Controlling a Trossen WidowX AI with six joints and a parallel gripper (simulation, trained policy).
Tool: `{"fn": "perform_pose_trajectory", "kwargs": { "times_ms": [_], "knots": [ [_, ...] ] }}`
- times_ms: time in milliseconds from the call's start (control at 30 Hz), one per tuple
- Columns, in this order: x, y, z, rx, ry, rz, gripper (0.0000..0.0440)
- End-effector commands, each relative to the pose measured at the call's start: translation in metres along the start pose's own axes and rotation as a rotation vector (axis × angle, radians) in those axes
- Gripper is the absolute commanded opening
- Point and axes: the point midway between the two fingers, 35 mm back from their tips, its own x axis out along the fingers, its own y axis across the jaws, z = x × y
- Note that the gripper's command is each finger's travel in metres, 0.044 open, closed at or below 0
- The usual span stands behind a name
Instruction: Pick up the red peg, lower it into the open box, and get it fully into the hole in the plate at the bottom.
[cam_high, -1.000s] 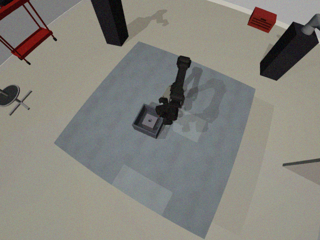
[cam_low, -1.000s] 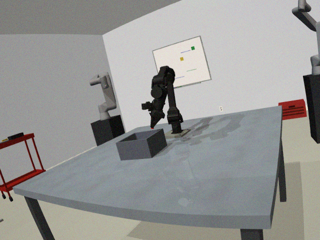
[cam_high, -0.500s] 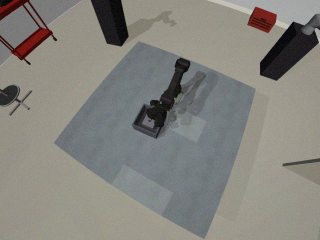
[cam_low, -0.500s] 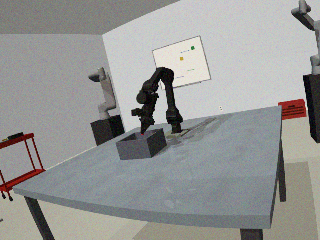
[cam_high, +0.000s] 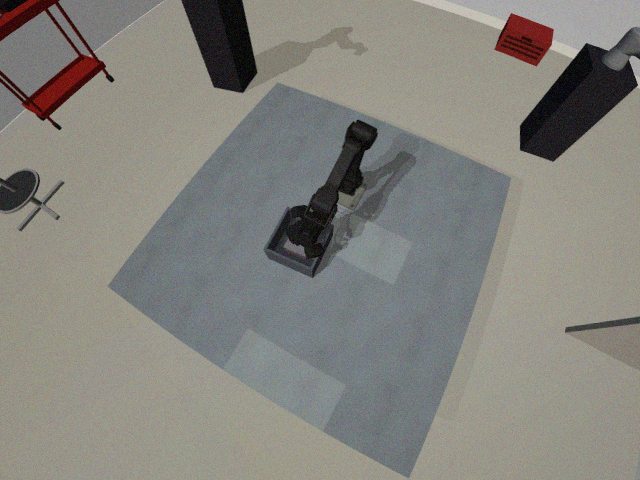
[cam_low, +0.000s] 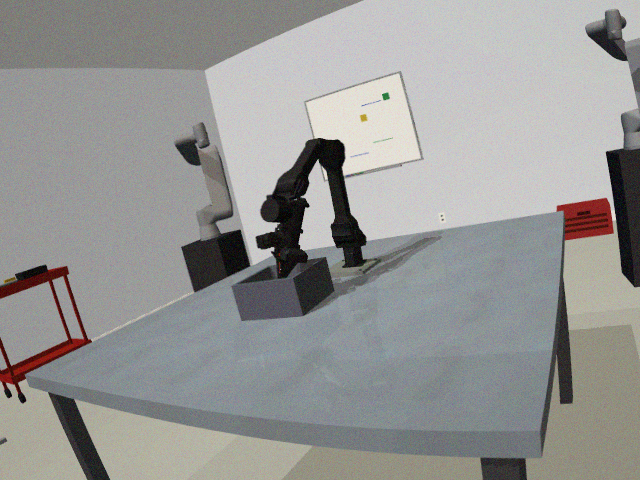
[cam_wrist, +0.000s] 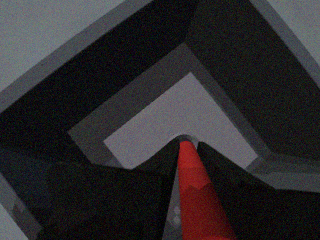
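Using the exterior view, left to right, everything relative to the box.

Red cart (cam_high: 67, 87) (cam_low: 51, 356): well left of the box, off the table (cam_high: 258, 310) (cam_low: 413, 403). Grey arm (cam_low: 214, 180) on a black pedestal (cam_high: 222, 46) (cam_low: 206, 263): behind the box, to its left.

Open box (cam_high: 289, 263) (cam_low: 268, 302) (cam_wrist: 240, 65): upright on the table. Pale plate (cam_high: 295, 251) (cam_wrist: 180, 110) lies on its bottom, inside the walls.

Gripper (cam_high: 312, 254) (cam_low: 281, 273) (cam_wrist: 187, 146): pointing down into the box, fingertips below the rim. It's clamped on the red peg (cam_low: 280, 264) (cam_wrist: 197, 190). Peg is in the box opening, between the fingers; in the wrist view its tip lines up with the plate's hole, whose rim just shows behind it. Can't tell whether the tip is in the hole or above it.

Black arm (cam_high: 338, 173) (cam_low: 338, 196): arches over from its base plate (cam_high: 351, 198) (cam_low: 340, 270), behind the box and to its right. Whiteboard (cam_low: 336, 124): on the wall, behind and right of the box. Red case (cam_high: 524, 38) (cam_low: 586, 219): well right of the box, beyond the table.
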Motion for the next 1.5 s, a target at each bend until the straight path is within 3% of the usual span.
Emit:
{"fn": "perform_pose_trajectory", "kwargs": {
  "times_ms": [0,133,267,633,667,1233,1467],
  "knots": [
    [0.009,0.0,-0.005,-0.028,0.031,0.002,0.006],
    [0.015,0.0,-0.003,-0.033,0.055,0.01,0.0155],
    [0.013,0.002,0.005,-0.07,0.06,0.021,0.0161],
    [-0.001,0.024,0.033,-0.085,0.085,0.085,0.043],
    [-0.003,0.027,0.036,-0.087,0.088,0.094,0.044],
    [-0.045,0.082,0.073,-0.11,0.113,0.245,0.044],
    [-0.048,0.084,0.075,-0.111,0.11,0.252,0.044]
  ]
}}
